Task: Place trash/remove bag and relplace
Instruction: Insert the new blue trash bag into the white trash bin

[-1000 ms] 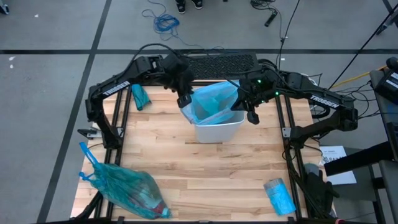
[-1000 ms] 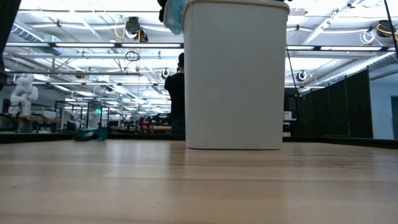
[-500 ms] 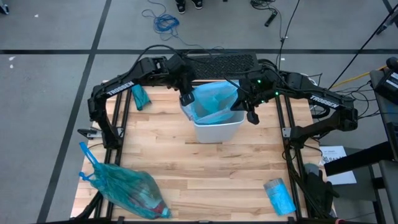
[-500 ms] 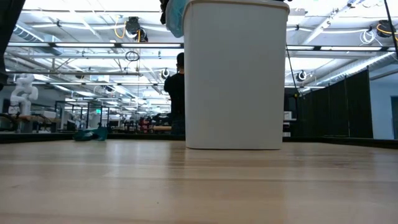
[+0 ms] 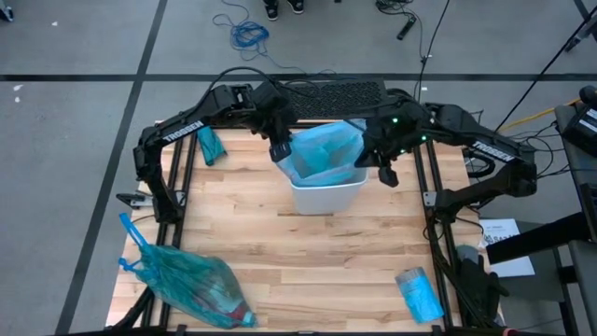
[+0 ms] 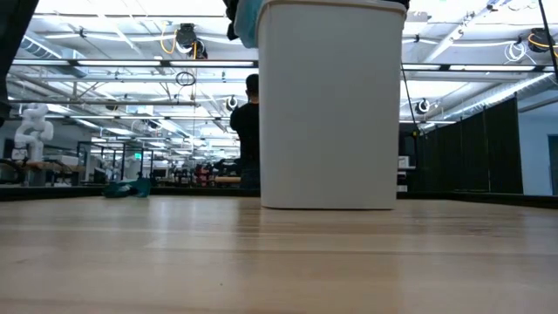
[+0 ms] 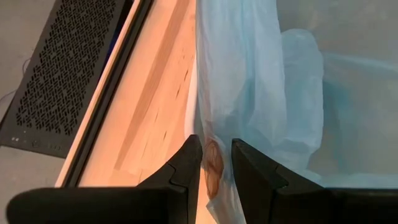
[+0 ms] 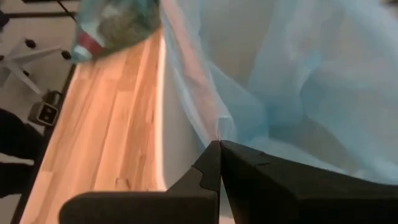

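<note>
A white bin [image 5: 324,193] [image 6: 331,105] stands upright on the wooden table, toward its far edge. A thin pale blue bag [image 5: 324,154] sits in the bin's mouth, rumpled. My left gripper [image 5: 278,149] [image 7: 214,163] is at the bin's left rim, shut on the bag. My right gripper [image 5: 383,172] [image 8: 219,148] is at the bin's right rim, also shut on the bag. A full, tied teal bag [image 5: 191,285] [image 8: 118,18] lies on the table's near left corner; a red-and-white bottle [image 8: 87,40] shows through it. My left gripper pinches the blue bag's film at the bin's left rim [image 7: 214,134] between its two fingers, slanting down from the far left. The film runs up from the fingers over the rim. One layer or several, I cannot tell. My right gripper pinches the bag's edge at the bin's right rim [image 8: 219,134] between its shut fingertips. It comes from the table's right side, slanting down. The film runs from the pinch into the bin, with slack folds inside.
A folded teal bag [image 5: 208,145] lies at the table's far left, a blue packet [image 5: 419,293] off the near right corner. A black perforated panel [image 5: 331,91] [image 7: 68,68] stands behind the bin. A person [image 6: 247,131] stands in the room beyond. Bare boards lie in front of the bin.
My right gripper has moved a little toward the table's right edge, keeping hold, and the bag's right side is drawn farther out over the bin's rim. My left gripper has stayed at the left rim.
</note>
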`<action>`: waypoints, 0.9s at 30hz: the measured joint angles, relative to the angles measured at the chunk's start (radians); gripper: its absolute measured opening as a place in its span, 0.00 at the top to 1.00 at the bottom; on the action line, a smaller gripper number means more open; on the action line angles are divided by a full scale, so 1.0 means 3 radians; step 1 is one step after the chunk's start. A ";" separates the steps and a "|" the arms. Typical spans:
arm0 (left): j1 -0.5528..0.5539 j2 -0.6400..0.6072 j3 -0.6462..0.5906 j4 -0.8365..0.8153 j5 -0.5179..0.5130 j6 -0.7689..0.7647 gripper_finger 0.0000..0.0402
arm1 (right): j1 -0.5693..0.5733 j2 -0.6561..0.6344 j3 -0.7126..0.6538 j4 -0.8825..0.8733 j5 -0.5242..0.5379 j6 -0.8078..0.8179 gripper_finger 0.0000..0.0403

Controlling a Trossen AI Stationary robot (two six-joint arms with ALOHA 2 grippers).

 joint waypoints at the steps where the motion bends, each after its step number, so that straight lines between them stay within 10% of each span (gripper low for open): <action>1: 0.0000 0.0001 0.0000 0.0006 0.0003 -0.0002 0.78 | 0.0002 -0.0005 0.0056 -0.0001 0.0000 -0.0004 1.00; 27: 0.0000 0.0008 -0.0006 0.0040 0.0015 -0.0087 0.78 | 0.0214 0.0192 0.0298 -0.0726 -0.0597 0.0007 1.00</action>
